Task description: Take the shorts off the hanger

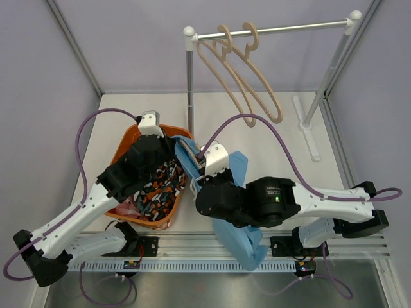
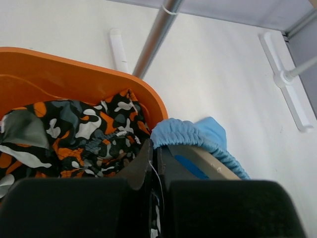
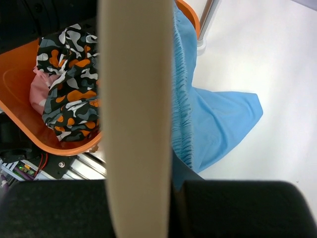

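White tabletop (image 1: 289, 160) lies below; your right gripper (image 1: 198, 162) clamps the beige hanger (image 3: 136, 124) inside the light blue shorts (image 1: 241, 168), frame centre, beside the orange basket (image 1: 131, 138). Your left gripper (image 2: 154, 163) has its fingers pressed together.

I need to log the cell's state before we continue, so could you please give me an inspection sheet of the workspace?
Surface: white table, no spills seen.
Job's things: blue shorts held up beside the basket, waistband around the hanger; black shorts and pink shorts inside the basket.
Clutter: nothing seen.
Grippers: left gripper shut over the basket, beside the blue waistband; right gripper shut on the hanger.
Cables: purple cables loop from both wrists above the table.
Surroundings: rack at the back with two bare hangers; grey walls.
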{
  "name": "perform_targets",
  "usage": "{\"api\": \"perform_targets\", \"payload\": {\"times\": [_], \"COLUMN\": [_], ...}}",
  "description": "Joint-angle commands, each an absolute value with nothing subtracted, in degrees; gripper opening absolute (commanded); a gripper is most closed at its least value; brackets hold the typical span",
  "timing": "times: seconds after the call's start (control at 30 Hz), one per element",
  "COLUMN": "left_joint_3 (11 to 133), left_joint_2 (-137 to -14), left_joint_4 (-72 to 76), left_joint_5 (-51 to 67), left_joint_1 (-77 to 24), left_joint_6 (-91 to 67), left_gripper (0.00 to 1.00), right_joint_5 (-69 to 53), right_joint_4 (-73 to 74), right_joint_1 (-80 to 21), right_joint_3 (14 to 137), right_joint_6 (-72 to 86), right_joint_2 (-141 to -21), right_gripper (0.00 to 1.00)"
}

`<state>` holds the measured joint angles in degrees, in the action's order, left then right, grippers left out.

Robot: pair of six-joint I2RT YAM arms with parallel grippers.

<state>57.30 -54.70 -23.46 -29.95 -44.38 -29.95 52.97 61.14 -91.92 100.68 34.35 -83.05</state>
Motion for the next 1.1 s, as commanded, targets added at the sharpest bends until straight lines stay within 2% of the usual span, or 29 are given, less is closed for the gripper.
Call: {"api": "perform_targets", "payload": {"times": [0.0,0.1,0.3,0.6,0.73,0.9,1.07], "left_joint_3": [56.78,55.02,52.91,54.67,53.79,51.86,48.7], "left_joint_2": [-53.44,-53.35,-54.66,-54.06,-51.6,-48.26,-46.23], "left_joint_4": [-21.97,-22.15,-21.71,-21.53,-19.61,-15.48,-11.69], "left_joint_5": [-26.93,-22.34,-21.19,-16.62,-15.73,-14.5,-19.68], "left_joint_1": [-42.54,-42.54,-42.54,-43.59,-48.85,-60.54,-73.89], "left_joint_6": [-27.86,-27.86,-26.9,-25.58,-24.26,-22.07,-18.38], "left_gripper": [0.0,0.0,0.0,0.0,0.0,0.0,0.0], "right_joint_5": [57.55,60.81,59.6,62.04,65.29,66.71,63.81], "right_joint_4": [61.79,60.74,54.42,55.03,52.74,52.82,50.98], "right_joint_1": [-94.04,-94.04,-94.04,-94.04,-93.96,-91.51,-85.79], "right_joint_3": [102.92,103.18,100.29,99.76,97.83,95.1,90.53], "right_joint_6": [35.16,33.93,29.89,30.15,29.18,30.41,29.45], "right_joint_2": [-78.67,-77.26,-72.78,-72.69,-71.28,-69.61,-67.33], "right_gripper": [0.0,0.0,0.0,0.0,0.0,0.0,0.0]}}
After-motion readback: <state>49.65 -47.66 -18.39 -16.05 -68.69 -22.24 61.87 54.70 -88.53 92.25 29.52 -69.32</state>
